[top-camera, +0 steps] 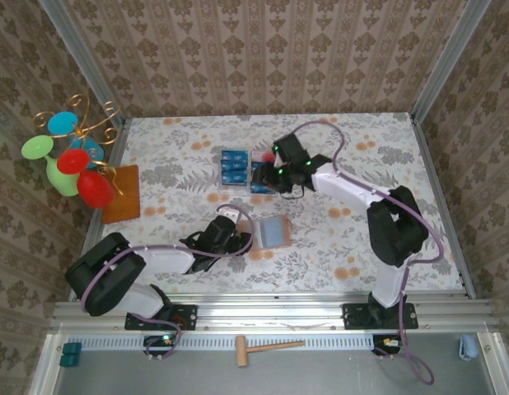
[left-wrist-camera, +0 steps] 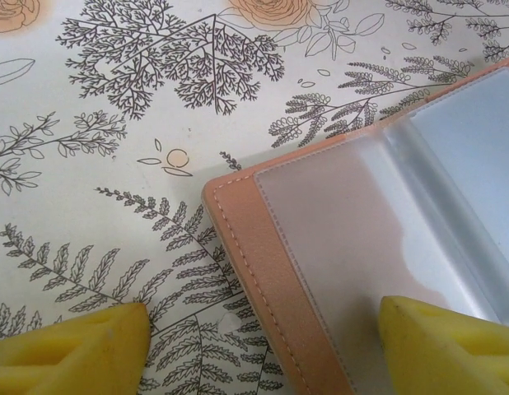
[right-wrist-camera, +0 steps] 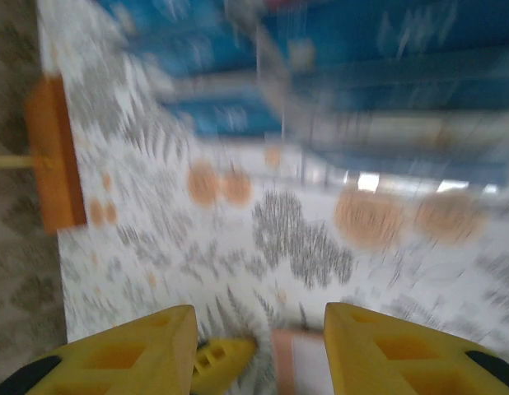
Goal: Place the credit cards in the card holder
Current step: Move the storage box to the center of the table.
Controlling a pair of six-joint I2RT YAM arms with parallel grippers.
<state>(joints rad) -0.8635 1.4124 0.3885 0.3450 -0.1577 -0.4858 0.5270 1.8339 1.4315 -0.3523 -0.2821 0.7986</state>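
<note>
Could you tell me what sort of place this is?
Likely a staged robot test booth, not a real home: the left arm and right arm are bolted to a rail, wallpaper panels sit in a bare metal frame, and a floral tablecloth covers the work surface.

We get bright, even light over the card holder (left-wrist-camera: 353,263), with soft glare whitening its clear sleeves; in the right wrist view, everything beyond it is smeared by motion blur.
</note>
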